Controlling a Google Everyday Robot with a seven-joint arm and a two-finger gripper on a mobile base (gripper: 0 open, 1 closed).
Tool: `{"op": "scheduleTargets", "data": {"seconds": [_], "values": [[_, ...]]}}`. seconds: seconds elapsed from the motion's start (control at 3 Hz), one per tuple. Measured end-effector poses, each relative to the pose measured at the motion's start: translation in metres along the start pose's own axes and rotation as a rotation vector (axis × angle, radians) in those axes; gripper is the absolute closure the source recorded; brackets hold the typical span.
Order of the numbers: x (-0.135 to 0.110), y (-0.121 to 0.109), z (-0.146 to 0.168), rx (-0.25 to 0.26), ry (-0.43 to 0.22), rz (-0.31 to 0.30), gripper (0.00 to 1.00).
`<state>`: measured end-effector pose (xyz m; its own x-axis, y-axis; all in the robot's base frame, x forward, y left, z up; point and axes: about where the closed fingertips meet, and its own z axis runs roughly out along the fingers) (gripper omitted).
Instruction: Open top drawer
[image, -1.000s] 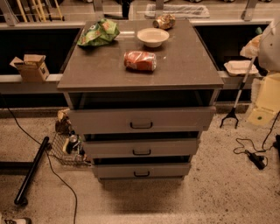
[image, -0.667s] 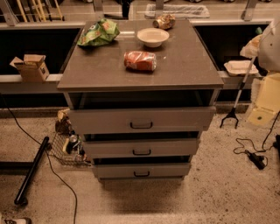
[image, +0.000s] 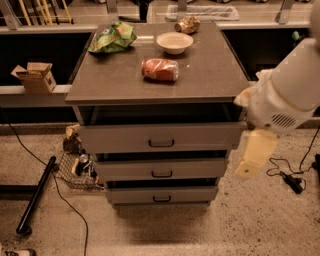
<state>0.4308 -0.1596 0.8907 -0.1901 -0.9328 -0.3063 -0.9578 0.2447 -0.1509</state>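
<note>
Grey drawer fronts, three in number, stack under the cabinet top (image: 200, 80) at the centre of your camera view. The top drawer (image: 115, 138) is the widest and tallest, sitting directly under the top with a dark gap along its upper edge. Its black loop handle (image: 161, 143) is at mid-front, and nothing touches it. The middle drawer (image: 125, 169) and bottom drawer (image: 135, 195) below are narrower and carry the same kind of handle.

Your arm (image: 287, 95) enters from the right as a bulky white housing. The gripper (image: 254, 155) hangs below it as a pale piece just beside the right end of the top drawer, clear of the handle. You cannot tell from this view whether it is released or clenched, and nothing is seen held in it.

On the cabinet top you have a green bag (image: 112, 37) at rear left, a pale bowl (image: 174, 42) at rear centre, a crumpled brown item (image: 187, 24) behind the bowl, and a red can (image: 160, 70) lying on its side nearer the front.

A cardboard box (image: 35, 77) rests on the ledge to the left. On the floor, a wire basket (image: 75, 167) stands against the cabinet's left side and a black pole (image: 35, 195) lies beside it.
</note>
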Motion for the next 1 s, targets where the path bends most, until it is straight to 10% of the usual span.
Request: {"op": "scheduleTargets", "data": {"seconds": [0.67,1.0], "values": [[-0.050,0.014,0.131,-0.155,-0.184,-0.004,0.00],[-0.050,0.014,0.131,-0.155,-0.183,-0.004,0.00]]}}
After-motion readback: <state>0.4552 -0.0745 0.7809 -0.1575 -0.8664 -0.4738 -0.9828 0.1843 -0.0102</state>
